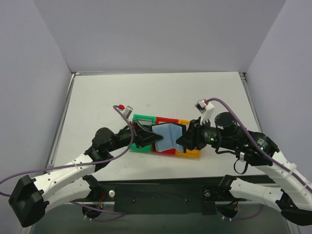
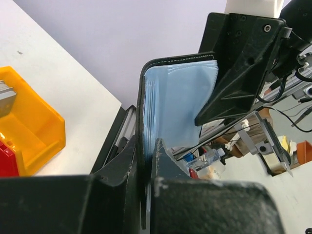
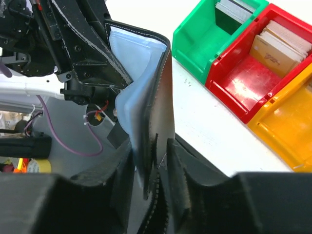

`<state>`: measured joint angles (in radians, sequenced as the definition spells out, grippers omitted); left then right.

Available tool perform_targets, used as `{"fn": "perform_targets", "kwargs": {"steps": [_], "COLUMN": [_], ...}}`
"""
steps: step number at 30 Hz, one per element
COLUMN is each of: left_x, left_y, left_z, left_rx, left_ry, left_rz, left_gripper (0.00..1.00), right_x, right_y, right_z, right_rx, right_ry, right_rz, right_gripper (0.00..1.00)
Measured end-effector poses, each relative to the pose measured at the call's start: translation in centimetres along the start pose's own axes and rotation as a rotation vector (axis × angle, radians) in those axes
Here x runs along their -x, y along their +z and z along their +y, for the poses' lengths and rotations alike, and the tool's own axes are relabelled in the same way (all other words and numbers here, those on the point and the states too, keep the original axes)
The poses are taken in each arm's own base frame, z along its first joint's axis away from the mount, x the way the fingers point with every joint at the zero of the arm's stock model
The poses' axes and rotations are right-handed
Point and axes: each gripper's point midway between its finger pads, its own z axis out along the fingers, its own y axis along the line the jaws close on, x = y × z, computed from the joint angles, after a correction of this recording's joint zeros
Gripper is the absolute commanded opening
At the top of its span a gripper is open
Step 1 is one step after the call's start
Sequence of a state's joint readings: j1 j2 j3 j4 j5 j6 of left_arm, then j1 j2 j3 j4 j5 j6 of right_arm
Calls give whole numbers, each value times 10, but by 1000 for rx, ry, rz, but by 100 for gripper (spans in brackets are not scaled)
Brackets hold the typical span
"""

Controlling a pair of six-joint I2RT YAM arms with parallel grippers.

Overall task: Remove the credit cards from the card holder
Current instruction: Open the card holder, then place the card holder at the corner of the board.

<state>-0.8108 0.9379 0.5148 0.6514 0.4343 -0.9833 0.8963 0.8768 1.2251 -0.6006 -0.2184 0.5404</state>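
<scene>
Pale grey walls close round a white worktop, and both arms meet over the middle of it. The left end effector is pinching one edge of the card holder, its two black fingers pressed onto the stitched black cover, as the left wrist view shows. The right end effector has its fingers slightly open around the opposite edge. Between them the card holder is held off the surface and spread open, with pale blue sleeves fanned inside its black cover.

Just beneath and behind sits a row of three joined open boxes: the green box, the red box and the orange box. From above, the holder and both end effectors cover most of the red box and parts of its neighbours. The right wrist view looks past them. It shows credit cards stacked on edge at the far end of the red box, tan ones in front, and a few grey ones in the green box. The part of the orange box that shows there holds nothing I can make out. Purple cables loop off both wrists.
</scene>
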Motion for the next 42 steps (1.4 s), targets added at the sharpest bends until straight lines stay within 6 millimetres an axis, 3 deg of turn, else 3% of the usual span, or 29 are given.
{"fn": "perform_targets", "kwargs": {"steps": [4,15,23,29,35,38,42], "left_x": [2,-2,0,6,11,4,-15], "left_y": [-1,-4,1,10,37,39,20], "left_z": [-3,-1,-2,-11,-32,-20,10], "left_rx": [-8,-6,41,148,377,504,669], "left_ry": [4,-8,0,58,193,250,297], "left_rz": [-6,-4,34,91,182,219,290], "left_gripper": [0,0,0,0,0,0,0], "right_x": [3,5,0,5,11,11,14], "right_y": [-1,-8,9,14,20,20,15], "right_z": [3,9,4,7,3,-4,-12], "right_rx": [15,47,20,26,17,1,-22], "right_ry": [-5,-9,2,11,39,51,70], "right_rz": [-13,-30,18,6,-31,-43,-76], "right_gripper": [45,59,67,69,70,72,76]}}
